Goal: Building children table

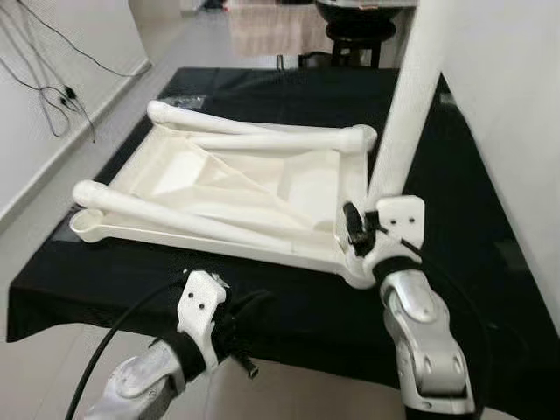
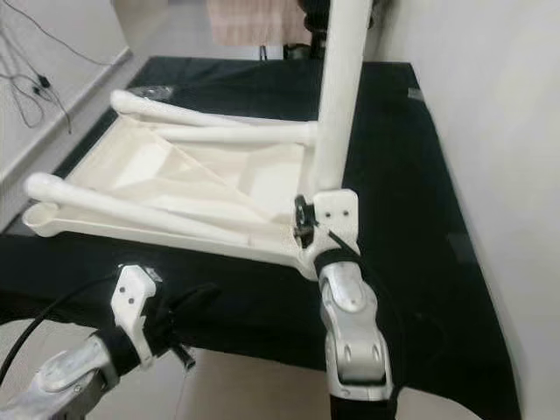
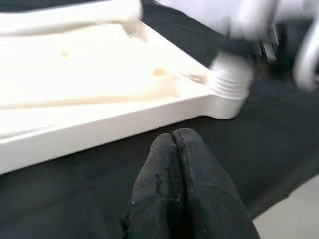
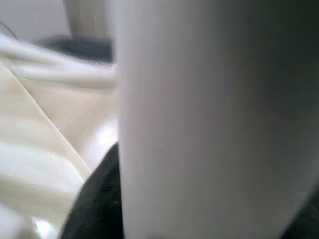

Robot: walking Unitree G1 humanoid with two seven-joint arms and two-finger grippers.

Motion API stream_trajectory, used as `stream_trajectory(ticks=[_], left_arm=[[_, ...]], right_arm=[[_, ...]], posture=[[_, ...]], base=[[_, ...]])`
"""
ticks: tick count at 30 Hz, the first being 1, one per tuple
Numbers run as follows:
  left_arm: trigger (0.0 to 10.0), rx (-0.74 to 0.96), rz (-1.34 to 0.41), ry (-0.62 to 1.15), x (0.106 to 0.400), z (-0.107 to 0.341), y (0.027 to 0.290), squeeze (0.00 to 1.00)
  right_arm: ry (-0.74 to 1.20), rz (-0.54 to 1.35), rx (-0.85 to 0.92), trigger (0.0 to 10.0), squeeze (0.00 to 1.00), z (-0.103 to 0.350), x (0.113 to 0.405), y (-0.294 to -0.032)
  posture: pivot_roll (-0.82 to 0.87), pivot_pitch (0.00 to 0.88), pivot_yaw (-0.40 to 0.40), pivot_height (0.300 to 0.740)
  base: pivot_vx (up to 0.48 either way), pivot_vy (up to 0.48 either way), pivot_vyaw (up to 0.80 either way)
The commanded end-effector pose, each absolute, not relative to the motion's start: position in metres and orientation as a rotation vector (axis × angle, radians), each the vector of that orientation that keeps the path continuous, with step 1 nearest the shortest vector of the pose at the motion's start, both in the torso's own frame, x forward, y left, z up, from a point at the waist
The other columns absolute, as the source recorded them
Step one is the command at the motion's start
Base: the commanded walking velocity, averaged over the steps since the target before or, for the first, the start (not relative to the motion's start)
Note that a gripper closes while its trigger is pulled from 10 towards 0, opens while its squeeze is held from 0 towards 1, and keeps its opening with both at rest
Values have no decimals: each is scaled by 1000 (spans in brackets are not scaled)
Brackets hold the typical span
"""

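Up front in the head views, one white tabletop (image 1: pixel 262 188) lies upside down on the black table (image 1: pixel 455 219), two legs (image 1: pixel 166 214) lying across it; the right end effector (image 1: pixel 359 229) clamps a third, upright leg (image 1: pixel 404 114) at its near right corner. From the left wrist, the left end effector (image 3: pixel 174 164) is pressed together, empty, near the tabletop's edge.

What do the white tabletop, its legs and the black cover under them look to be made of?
Tabletop: likely moulded plastic, off-white and semi-gloss, with ribs and raised rims on its underside. Legs: apparently the same plastic, smooth rounded tubes with soft highlights; the right gripper is at the upright one. Cover: matte black cloth, draped over the edge.
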State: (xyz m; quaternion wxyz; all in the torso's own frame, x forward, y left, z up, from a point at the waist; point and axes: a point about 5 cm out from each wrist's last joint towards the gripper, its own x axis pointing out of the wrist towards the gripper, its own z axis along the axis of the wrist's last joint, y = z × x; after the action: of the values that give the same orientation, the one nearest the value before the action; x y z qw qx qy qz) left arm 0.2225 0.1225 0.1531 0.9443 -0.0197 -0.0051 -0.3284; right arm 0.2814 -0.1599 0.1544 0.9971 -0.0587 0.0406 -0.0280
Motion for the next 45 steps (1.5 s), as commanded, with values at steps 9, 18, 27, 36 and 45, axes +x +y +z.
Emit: stream_trajectory(ticks=[9,18,27,36,45], left_arm=[[10000,-67,-636,14,224,140,129,0],[10000,-82,-647,-8,230,133,123,0],[10000,-105,-680,1,231,128,122,0],[10000,-103,-612,-6,230,126,128,0],[10000,-75,-546,-22,227,125,133,0]], right_arm=[[-29,152,7,10000,1000,165,292,-171],[-62,605,-178,10000,0,196,331,-174],[-31,828,-149,10000,0,201,360,-162],[48,854,-145,0,0,186,370,-166],[167,694,-100,0,0,148,356,-190]], posture=[[25,0,16,740],[50,0,-21,740],[80,0,-43,740],[108,0,-63,740],[84,0,-62,740]], base=[[0,0,0],[0,0,0],[0,0,0],[0,0,0],[0,0,0]])
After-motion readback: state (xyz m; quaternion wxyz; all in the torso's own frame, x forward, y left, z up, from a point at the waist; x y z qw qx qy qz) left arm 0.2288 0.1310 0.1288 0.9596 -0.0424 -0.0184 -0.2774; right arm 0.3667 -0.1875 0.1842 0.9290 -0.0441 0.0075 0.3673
